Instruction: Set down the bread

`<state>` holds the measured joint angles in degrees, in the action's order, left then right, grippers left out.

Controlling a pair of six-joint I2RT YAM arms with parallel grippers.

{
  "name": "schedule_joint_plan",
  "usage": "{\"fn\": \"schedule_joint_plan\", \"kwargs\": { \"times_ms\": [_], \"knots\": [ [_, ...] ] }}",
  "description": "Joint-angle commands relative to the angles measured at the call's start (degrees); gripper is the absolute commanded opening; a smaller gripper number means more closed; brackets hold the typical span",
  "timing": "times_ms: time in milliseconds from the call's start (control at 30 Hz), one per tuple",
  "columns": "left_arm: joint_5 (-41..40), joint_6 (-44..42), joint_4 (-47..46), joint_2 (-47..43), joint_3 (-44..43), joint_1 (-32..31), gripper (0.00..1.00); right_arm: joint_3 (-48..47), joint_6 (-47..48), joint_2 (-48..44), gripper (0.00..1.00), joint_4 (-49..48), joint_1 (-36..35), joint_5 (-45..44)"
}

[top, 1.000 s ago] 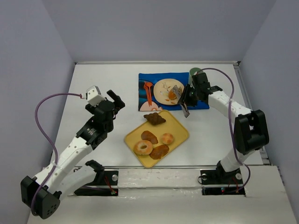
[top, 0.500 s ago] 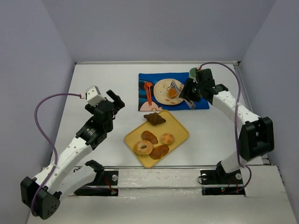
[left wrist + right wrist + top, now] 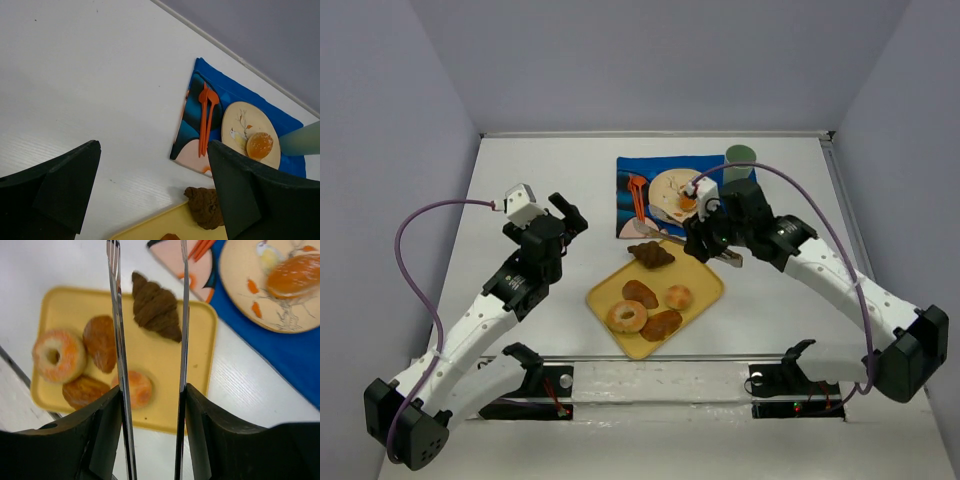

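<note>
- Your right gripper [image 3: 705,236] is closed on a pair of metal tongs [image 3: 116,340]. Its fingers [image 3: 100,432] press on the outer sides of the two tong arms.
- The tongs are open. Their two arms stand apart, and nothing is held between them.
- In the right wrist view the tongs hang over the yellow tray [image 3: 708,287]. The brown croissant [image 3: 650,254] shows between the two arms, lower down. You cannot tell if the tips touch it.
- The brown croissant lies on the tray, close to the tray's 12 o'clock corner.
- The golden roll [image 3: 686,200] sits on the round plate [image 3: 665,188].
- The plate is at 12 o'clock from the tray. It rests on the blue mat [image 3: 632,170].
- Some orange cutlery [image 3: 638,198] lies on the mat at 9 o'clock from the plate.
- A green cup [image 3: 740,157] stands at 2 o'clock from the plate, by the far right corner of the mat.
- The tray also holds a doughnut [image 3: 626,317], two brown buns [image 3: 640,293] and a small round bun [image 3: 677,297]. They sit in the part of the tray nearer to you.
- Your left gripper [image 3: 565,212] is wide open and has nothing in it.
- It hangs over the white table [image 3: 520,170], at 10 o'clock from the tray and well apart from it.
</note>
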<state>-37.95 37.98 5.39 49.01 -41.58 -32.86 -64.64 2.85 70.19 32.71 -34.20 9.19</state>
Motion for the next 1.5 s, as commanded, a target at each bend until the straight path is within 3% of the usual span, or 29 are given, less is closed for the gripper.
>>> {"fn": "schedule_joint_plan", "kwargs": {
  "times_ms": [0,267,933,1467],
  "knots": [
    [-0.63,-0.53,-2.31,-0.23,-0.17,0.52,0.99,-1.09,16.04,5.99,0.56,3.50,-3.15,-4.87],
    [-1.33,-0.36,-2.05,-2.43,0.71,0.52,0.99,-6.11,20.70,15.67,0.60,4.47,-3.69,-7.17],
    [-1.68,-0.10,-1.96,-2.87,0.80,0.61,0.99,-4.97,21.05,12.69,0.67,7.19,-4.21,-0.05],
    [-2.30,-0.01,-1.96,-2.78,0.89,0.61,0.99,-9.88,22.11,19.62,0.71,10.45,-4.21,0.92]
  ]
}}
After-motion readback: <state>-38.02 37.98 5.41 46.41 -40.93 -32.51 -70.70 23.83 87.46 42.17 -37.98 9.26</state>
